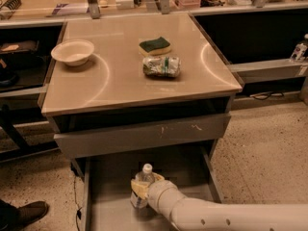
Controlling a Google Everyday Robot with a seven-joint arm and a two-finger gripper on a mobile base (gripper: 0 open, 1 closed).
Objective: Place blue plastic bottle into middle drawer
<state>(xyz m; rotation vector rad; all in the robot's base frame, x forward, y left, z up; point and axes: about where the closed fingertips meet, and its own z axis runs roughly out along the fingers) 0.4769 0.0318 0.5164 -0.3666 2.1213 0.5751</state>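
The blue plastic bottle [145, 174], clear with a white cap, stands upright inside the open middle drawer [108, 196], low in the view under the table. My gripper [140, 189] reaches in from the lower right on a white arm. Its pale yellow fingers [136, 187] are closed around the bottle's body just below the neck. The bottle's lower part is partly hidden behind the gripper. The bottle sits near the middle of the drawer's flat grey bottom.
Above the open drawer is a shut grey drawer front [144, 134] with pale scratch marks. The table top [110, 85] holds a white bowl [72, 52], a green and yellow sponge [154, 45] and a crumpled packet [161, 66]. A shoe [24, 213] is at the lower left.
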